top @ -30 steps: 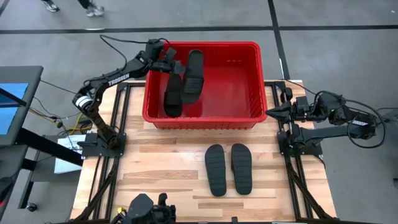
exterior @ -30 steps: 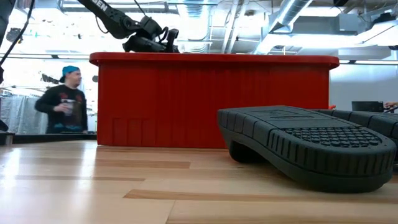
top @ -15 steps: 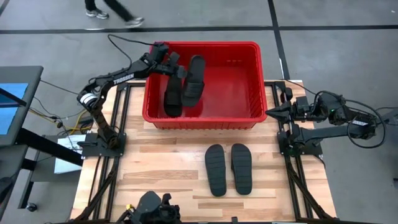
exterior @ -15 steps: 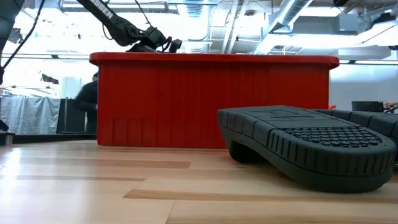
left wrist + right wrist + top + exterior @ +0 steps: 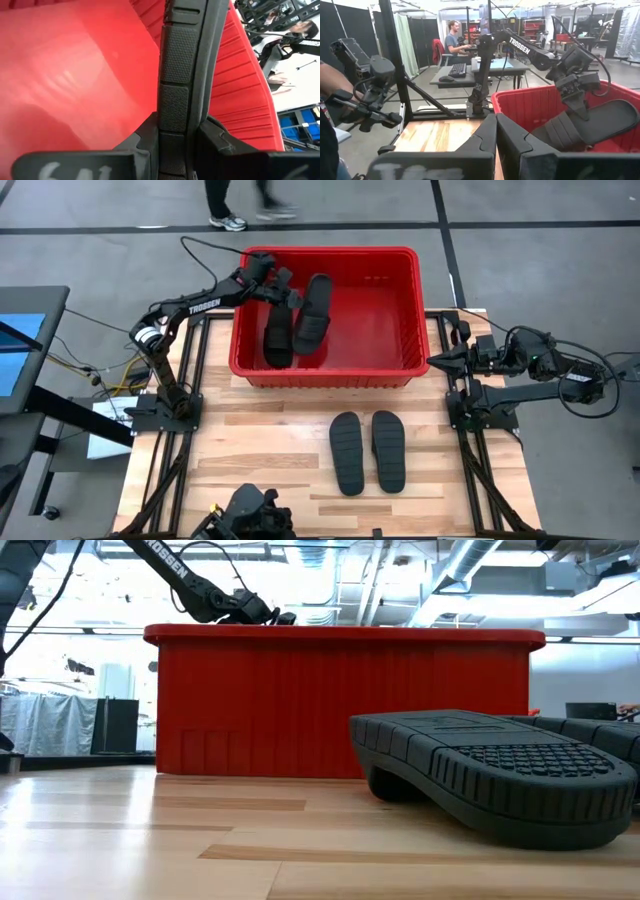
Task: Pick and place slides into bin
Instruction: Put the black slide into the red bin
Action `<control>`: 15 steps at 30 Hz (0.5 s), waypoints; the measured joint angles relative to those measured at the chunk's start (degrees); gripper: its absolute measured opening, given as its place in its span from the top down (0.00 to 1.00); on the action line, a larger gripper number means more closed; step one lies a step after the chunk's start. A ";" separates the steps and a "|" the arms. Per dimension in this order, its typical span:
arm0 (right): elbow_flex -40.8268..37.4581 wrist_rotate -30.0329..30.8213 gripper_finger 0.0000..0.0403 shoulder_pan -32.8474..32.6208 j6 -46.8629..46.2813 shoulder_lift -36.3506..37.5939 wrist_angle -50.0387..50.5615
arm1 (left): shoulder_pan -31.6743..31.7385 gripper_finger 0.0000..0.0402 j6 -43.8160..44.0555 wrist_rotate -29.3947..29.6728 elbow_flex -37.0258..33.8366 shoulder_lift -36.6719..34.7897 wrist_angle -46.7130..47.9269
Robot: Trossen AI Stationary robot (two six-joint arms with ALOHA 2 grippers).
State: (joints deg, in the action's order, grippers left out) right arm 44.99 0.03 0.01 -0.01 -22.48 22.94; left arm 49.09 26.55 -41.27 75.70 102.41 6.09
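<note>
Passer-by (image 5: 232,200) walked right, wooden table (image 5: 270,450), grey floor (image 5: 540,260)

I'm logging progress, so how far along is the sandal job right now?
One sandal already lies in the red bin. The left gripper holds a second sandal over the bin. Two sandals remain on the table; the right gripper waits shut beside the bin.

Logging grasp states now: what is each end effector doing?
Left end effector: closed on a slide, over the bin.
Right end effector: shut, empty, parked beside the bin.
</note>
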 joint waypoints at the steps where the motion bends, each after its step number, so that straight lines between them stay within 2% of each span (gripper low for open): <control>1: -0.01 0.00 1.00 0.00 0.00 0.00 0.02 | 0.01 0.83 -0.18 0.00 0.00 0.00 0.00; 15: 0.00 0.00 1.00 0.00 0.00 0.00 0.00 | -2.07 0.83 -2.78 5.82 0.00 0.04 -1.57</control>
State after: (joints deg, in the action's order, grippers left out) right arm 44.99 0.03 0.01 -0.01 -22.48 22.94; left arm 47.02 23.77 -35.45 75.70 102.45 4.52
